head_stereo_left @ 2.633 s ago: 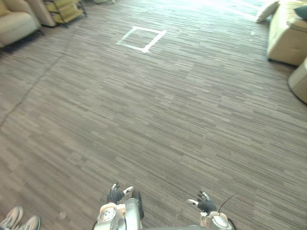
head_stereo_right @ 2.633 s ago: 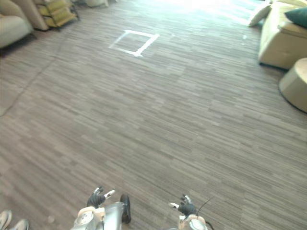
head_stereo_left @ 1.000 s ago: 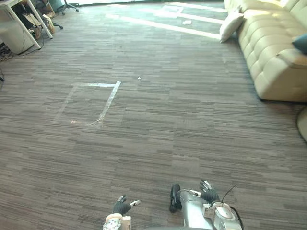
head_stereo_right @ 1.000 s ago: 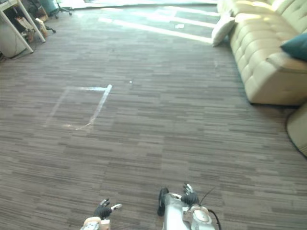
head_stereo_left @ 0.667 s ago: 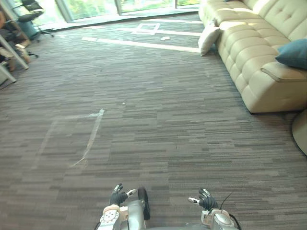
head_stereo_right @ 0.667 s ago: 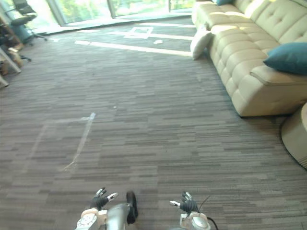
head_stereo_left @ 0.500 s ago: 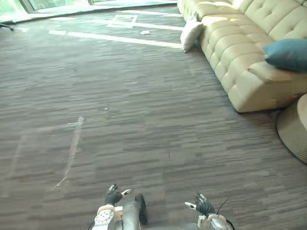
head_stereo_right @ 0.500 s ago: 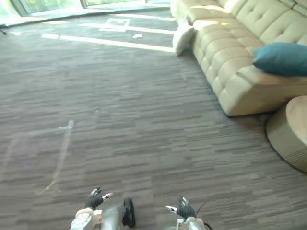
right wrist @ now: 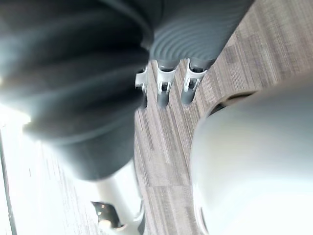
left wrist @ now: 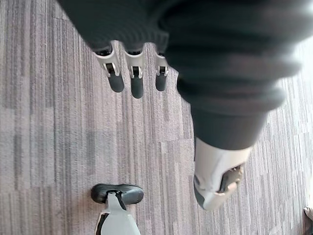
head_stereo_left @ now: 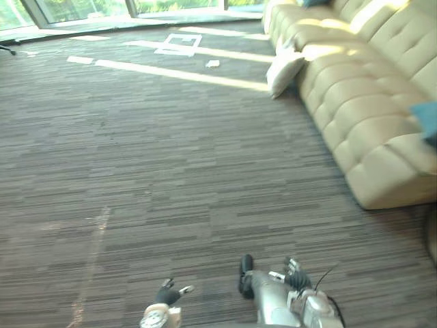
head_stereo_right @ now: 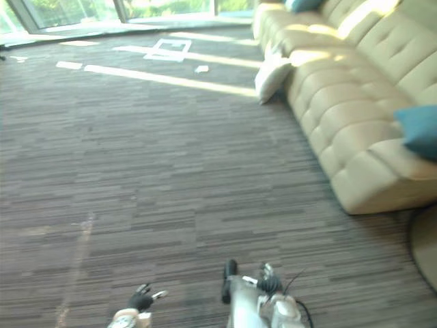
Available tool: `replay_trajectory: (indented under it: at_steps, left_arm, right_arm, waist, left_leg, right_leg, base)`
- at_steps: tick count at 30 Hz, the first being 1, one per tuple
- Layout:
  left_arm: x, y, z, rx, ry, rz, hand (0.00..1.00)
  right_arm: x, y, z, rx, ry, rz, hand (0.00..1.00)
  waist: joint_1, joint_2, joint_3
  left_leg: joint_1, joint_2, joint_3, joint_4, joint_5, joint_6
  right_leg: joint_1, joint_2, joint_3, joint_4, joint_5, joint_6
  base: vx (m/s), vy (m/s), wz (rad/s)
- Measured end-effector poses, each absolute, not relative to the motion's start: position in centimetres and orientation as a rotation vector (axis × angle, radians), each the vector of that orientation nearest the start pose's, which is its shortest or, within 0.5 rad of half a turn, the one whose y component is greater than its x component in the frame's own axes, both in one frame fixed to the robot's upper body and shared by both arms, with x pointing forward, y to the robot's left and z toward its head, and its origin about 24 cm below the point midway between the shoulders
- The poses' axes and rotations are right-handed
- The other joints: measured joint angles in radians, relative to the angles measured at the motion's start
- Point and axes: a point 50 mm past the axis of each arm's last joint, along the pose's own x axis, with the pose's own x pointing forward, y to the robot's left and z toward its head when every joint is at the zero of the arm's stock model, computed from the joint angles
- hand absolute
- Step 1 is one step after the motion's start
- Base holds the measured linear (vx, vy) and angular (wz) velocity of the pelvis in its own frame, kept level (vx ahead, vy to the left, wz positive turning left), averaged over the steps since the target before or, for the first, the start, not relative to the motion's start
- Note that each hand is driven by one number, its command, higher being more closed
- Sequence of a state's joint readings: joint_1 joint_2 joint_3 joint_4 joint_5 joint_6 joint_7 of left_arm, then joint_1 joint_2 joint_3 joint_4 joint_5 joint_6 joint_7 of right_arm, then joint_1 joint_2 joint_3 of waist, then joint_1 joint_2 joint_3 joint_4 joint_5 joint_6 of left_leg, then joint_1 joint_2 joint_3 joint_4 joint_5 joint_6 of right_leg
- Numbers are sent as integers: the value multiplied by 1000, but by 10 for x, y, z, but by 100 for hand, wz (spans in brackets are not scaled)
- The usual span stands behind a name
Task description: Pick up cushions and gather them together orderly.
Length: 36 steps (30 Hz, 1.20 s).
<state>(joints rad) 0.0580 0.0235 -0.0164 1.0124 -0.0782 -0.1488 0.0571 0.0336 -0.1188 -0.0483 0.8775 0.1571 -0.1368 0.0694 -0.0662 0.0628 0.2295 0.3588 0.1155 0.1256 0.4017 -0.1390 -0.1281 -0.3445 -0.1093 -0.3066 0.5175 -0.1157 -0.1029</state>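
A cream cushion point(head_stereo_left: 285, 67) leans on the floor against the front of a long cream sofa point(head_stereo_left: 369, 89). A teal cushion point(head_stereo_right: 418, 130) lies on the sofa's seat at the right edge, and another teal cushion point(head_stereo_right: 300, 5) sits at the sofa's far end. My left hand point(head_stereo_left: 166, 295) hangs low over the carpet with its fingers point(left wrist: 131, 78) straight and nothing in it. My right hand point(head_stereo_left: 295, 277) hangs beside it, its fingers point(right wrist: 166, 83) relaxed and empty. Both hands are far from the cushions.
Grey striped carpet stretches between me and the sofa. Strips of sunlight point(head_stereo_left: 177, 74), a tape square point(head_stereo_left: 176, 44) and a scrap of paper point(head_stereo_left: 212, 63) mark the far floor. A round beige ottoman point(head_stereo_right: 427, 246) sits at the right edge. Windows run along the far wall.
The camera has turned and moved: the sofa and the cream cushion now stand larger on the right. Both hands still hang empty; the arms have swung with the walk.
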Motion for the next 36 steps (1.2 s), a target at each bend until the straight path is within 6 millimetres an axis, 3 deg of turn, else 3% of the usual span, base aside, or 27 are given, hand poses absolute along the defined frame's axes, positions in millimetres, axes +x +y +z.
replay_trajectory:
  at_steps: [1,2,4,5,7,8,9,10,12,13,14,15,18,19,20,22,23,24,25,27,30,31,32,33,34,35,36]
  left_arm:
    - [126,162,-151,-20,919,111,0]
    - [126,162,-151,-38,917,129,0]
    - [129,164,-149,-41,903,141,0]
    - [131,169,-147,-32,886,148,0]
    - [135,170,-145,-37,867,155,0]
    - [138,172,-143,-44,849,168,0]
    - [141,173,-140,-46,832,176,0]
    - [141,173,-140,-46,831,176,0]
    - [142,171,-139,-44,820,174,0]
    - [142,171,-139,-43,818,172,0]
    - [144,173,-138,-43,811,175,0]
    - [144,178,-137,-33,806,181,0]
    - [144,182,-137,-24,809,187,0]
    - [145,187,-137,-11,812,191,0]
    - [146,190,-138,2,825,191,0]
    - [139,188,-143,10,869,177,0]
    - [135,184,-145,19,885,157,0]
    - [134,183,-146,20,890,150,0]
    - [134,179,-146,26,895,132,0]
    - [132,177,-148,23,907,123,0]
    - [127,178,-149,25,916,126,0]
    - [124,177,-151,14,926,133,0]
    - [123,171,-152,-6,933,134,0]
    - [122,163,-153,-32,936,129,0]
    - [123,162,-153,-37,935,130,0]
    - [127,163,-151,-44,922,139,0]
    - [128,163,-151,-59,917,154,0]
  right_arm:
    - [158,-199,-127,72,762,-108,0]
    - [155,-201,-129,64,783,-110,0]
    - [149,-200,-133,67,813,-113,0]
    - [144,-197,-137,77,843,-110,0]
    - [144,-196,-137,81,844,-110,0]
    - [144,-195,-138,88,848,-114,0]
    - [142,-193,-139,96,853,-118,0]
    - [142,-193,-139,96,853,-118,0]
    - [137,-194,-140,94,861,-130,0]
    - [135,-195,-141,91,865,-133,0]
    - [133,-191,-142,100,874,-133,0]
    - [134,-185,-143,114,874,-129,0]
    - [127,-176,-146,141,886,-124,0]
    - [127,-177,-145,157,882,-141,0]
    - [128,-176,-145,163,881,-143,0]
    - [129,-178,-144,151,870,-134,0]
    - [129,-181,-143,136,862,-128,0]
    - [130,-182,-142,132,856,-128,0]
    - [135,-186,-139,121,832,-130,0]
    - [144,-190,-135,108,799,-127,0]
    - [144,-190,-134,111,798,-130,0]
    - [145,-191,-134,118,795,-138,0]
    - [147,-194,-133,113,791,-145,0]
    - [150,-196,-131,111,775,-148,0]
    - [153,-197,-130,107,768,-148,0]
    - [155,-200,-129,100,767,-148,0]
    - [154,-201,-129,95,778,-148,0]
  waist:
    - [0,10,4]
    - [2,23,18]
    - [12,20,24]
    - [17,1,25]
    - [17,-4,27]
    - [25,-6,28]
    - [34,-14,33]
    - [35,-15,34]
    - [51,-8,31]
    - [54,-5,29]
    - [70,-25,21]
    - [71,-41,11]
    - [64,-87,-11]
    - [59,-116,3]
    - [55,-128,16]
    - [47,-122,9]
    - [45,-107,7]
    - [42,-101,6]
    - [30,-86,5]
    - [11,-67,16]
    - [6,-86,12]
    - [-3,-87,6]
    - [-3,-60,-3]
    - [3,-29,-15]
    - [2,-20,-13]
    - [0,-7,2]
    - [6,8,21]
  left_leg:
    - [-53,24,-17,150,94,-44]
    - [-183,104,-10,482,148,-87]
    - [-265,150,41,659,75,-64]
    - [-347,155,104,678,-1,-31]
    - [-427,150,153,601,-52,-5]
    - [-480,133,197,467,-83,5]
    - [-522,72,218,193,-80,20]
    - [-525,67,218,175,-78,20]
    - [-550,-4,172,-190,44,19]
    - [-566,-3,163,-203,91,33]
    - [-569,-6,170,-154,185,86]
    - [-575,-24,181,-126,176,115]
    - [-556,-69,192,-48,59,165]
    - [-490,-100,190,-61,19,168]
    - [-397,-139,174,-86,-38,175]
    - [-265,-156,145,-152,-72,178]
    - [-178,-152,129,-221,-73,175]
    - [-152,-148,123,-243,-75,172]
    - [-92,-130,108,-281,-82,166]
    - [-44,-98,107,-313,-82,166]
    - [38,-99,107,-345,-99,137]
    - [89,-98,84,-348,-130,89]
    - [106,-81,81,-337,-132,85]
    - [83,-57,66,-260,-124,78]
    - [56,-41,53,-181,-121,72]
    - [-31,2,34,81,-76,6]
    - [-141,82,26,374,54,-44]
  right_leg:
    - [42,4,-9,9,-48,0]
    - [165,45,-15,-44,-100,-3]
    - [276,69,-16,-110,-117,-10]
    - [401,78,-9,-211,-117,0]
    - [483,86,5,-293,-105,19]
    - [534,86,15,-339,-99,28]
    - [598,72,34,-391,-105,47]
    - [603,71,36,-394,-107,50]
    - [698,71,70,-478,-136,99]
    - [718,77,77,-490,-147,111]
    - [745,61,105,-485,-177,139]
    - [751,41,113,-467,-186,153]
    - [611,-46,153,-107,-173,180]
    - [529,-97,178,146,-107,240]
    - [446,-154,182,407,-60,254]
    - [372,-185,127,540,-105,189]
    - [308,-181,73,524,-162,148]
    - [279,-176,53,502,-178,136]
    - [196,-145,18,404,-204,125]
    - [105,-87,-17,154,-174,123]
    - [51,-9,2,-332,67,129]
    - [48,-1,51,-311,217,84]
    - [14,6,72,-208,219,58]
    - [-19,12,73,-91,127,39]
    - [-18,13,64,-56,93,35]
    - [29,18,44,-30,29,37]
    - [128,49,27,-67,-10,32]
  base:
    - [625,-160,21]
    - [609,-148,16]
    - [696,-171,-6]
    - [548,-133,-19]
    - [471,-96,-23]
    - [736,-67,-55]
    - [518,-19,-50]
    - [520,47,-53]
    - [465,121,-49]
    - [685,255,-59]
    - [481,197,-44]
    - [764,249,-35]
    - [680,226,-2]
    - [573,184,31]
    - [564,151,36]
    - [555,96,41]
    - [544,53,39]
    - [534,4,39]
    - [597,-52,35]
    - [619,-93,35]
    - [757,-174,42]
    - [746,-162,38]
    - [716,-176,26]
    - [543,-177,4]
    - [625,-282,19]
    - [575,-283,27]
    - [663,-280,25]
